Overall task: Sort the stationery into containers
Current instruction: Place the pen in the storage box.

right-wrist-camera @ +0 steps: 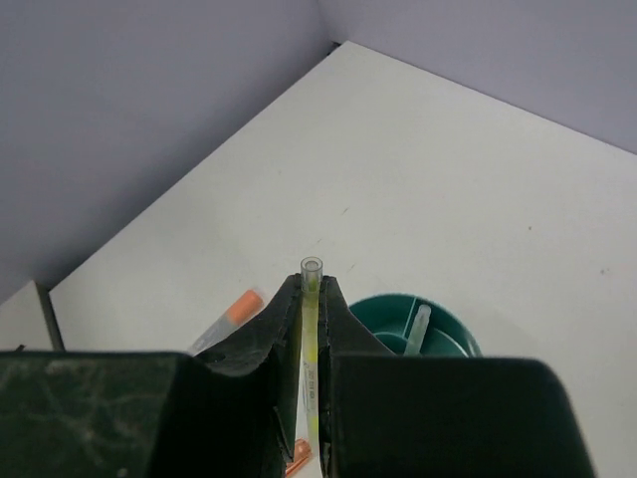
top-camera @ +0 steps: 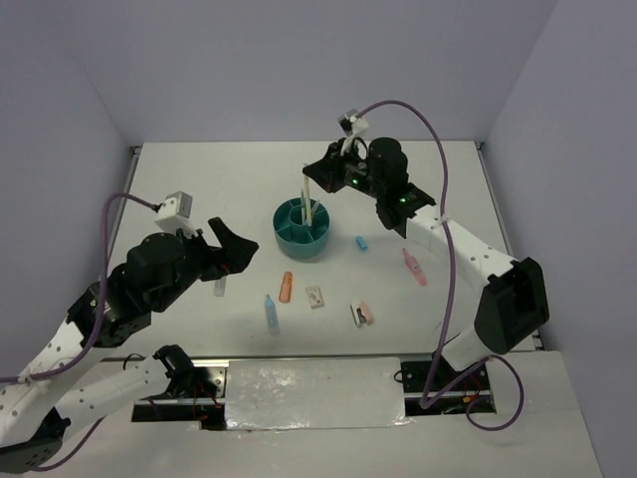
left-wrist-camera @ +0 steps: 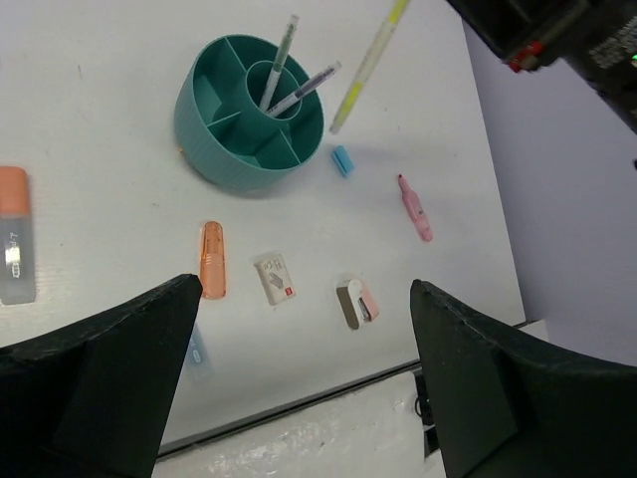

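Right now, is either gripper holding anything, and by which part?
The right gripper pinches the yellow-green pen by its upper shaft, over the teal organiser. The left gripper is open, empty.

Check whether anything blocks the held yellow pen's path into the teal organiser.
Nothing visible does. The right end effector holds the yellow pen near the teal organiser; two thin pens occupy only its central cup, and the wedge compartments look open.

i see teal organiser bowl, white table. yellow-green pen. orange marker, pink marker, light-blue piece. white card with red mark. small piece half white, half pink.
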Motion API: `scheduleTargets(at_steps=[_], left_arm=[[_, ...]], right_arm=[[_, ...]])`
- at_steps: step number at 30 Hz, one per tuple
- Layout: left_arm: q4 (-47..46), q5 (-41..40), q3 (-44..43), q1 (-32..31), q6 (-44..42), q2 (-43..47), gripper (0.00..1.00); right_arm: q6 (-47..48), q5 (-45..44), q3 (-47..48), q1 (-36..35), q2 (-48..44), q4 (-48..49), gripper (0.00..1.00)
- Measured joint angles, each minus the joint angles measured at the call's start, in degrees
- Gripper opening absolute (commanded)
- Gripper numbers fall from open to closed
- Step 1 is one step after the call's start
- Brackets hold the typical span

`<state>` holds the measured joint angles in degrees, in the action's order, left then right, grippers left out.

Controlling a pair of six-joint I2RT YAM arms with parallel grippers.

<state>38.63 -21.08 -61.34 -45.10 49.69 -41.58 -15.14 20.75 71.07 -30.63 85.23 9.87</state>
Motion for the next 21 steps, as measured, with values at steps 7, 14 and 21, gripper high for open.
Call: scheduleTargets(at_steps=[7,14,21], left_arm=[[1.53,1.01,1.03,0.09,-0.24,1.25,0.99],[0.26,3.56,2.49,0.09,-1.77,0.07,0.99],[-2.23,5.33,2.71,0.09,-3.58,0.09,0.99]], right_arm=[[5.29,0.22,6.78,-1.11,9.27,0.57,0.00],[7.82,0.96,7.67,-1.25,13.88,2.14,0.00],[8.26,1.75,7.17,-1.27,16.85,4.42,0.06]])
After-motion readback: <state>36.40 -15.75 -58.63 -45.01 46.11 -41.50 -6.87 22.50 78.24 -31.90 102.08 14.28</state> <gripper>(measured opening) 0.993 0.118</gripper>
